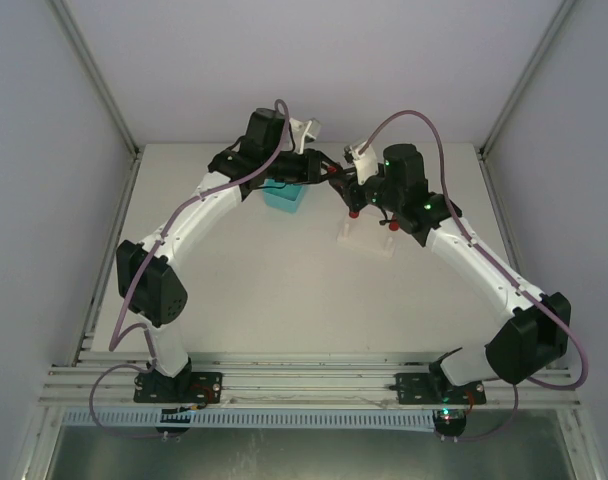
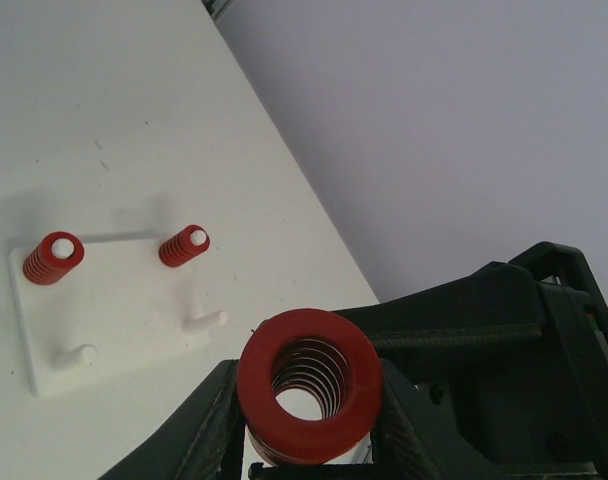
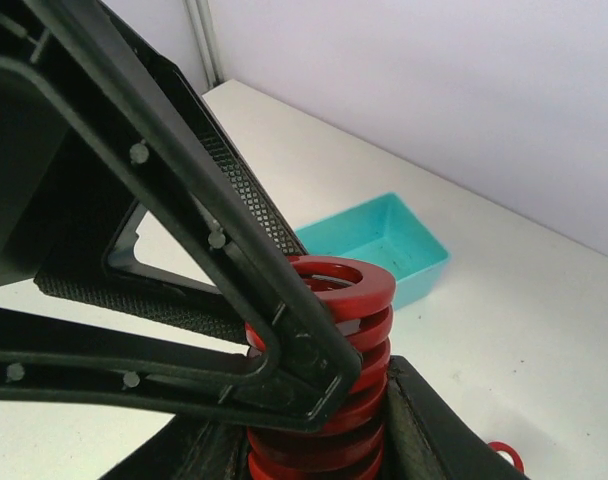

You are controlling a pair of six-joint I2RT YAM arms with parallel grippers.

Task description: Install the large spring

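The large red spring (image 2: 309, 385) is held in the air between both grippers, above the table between the teal bin and the white peg plate. My left gripper (image 2: 309, 410) is shut on it, a finger against each side. My right gripper (image 3: 319, 445) grips the same spring (image 3: 334, 330) lower down, with the left gripper's black finger crossing in front. In the top view the two grippers meet, left (image 1: 329, 172) and right (image 1: 346, 186). The white peg plate (image 2: 114, 320) carries two small red springs (image 2: 54, 258) (image 2: 184, 246) and two bare pegs (image 2: 206, 321).
A teal bin (image 1: 284, 195) stands behind the left gripper; it looks empty in the right wrist view (image 3: 384, 245). The peg plate (image 1: 366, 240) lies under the right arm. A small red ring (image 3: 502, 455) in the right wrist view is the end of a spring on the peg plate. Walls enclose the table's back and sides.
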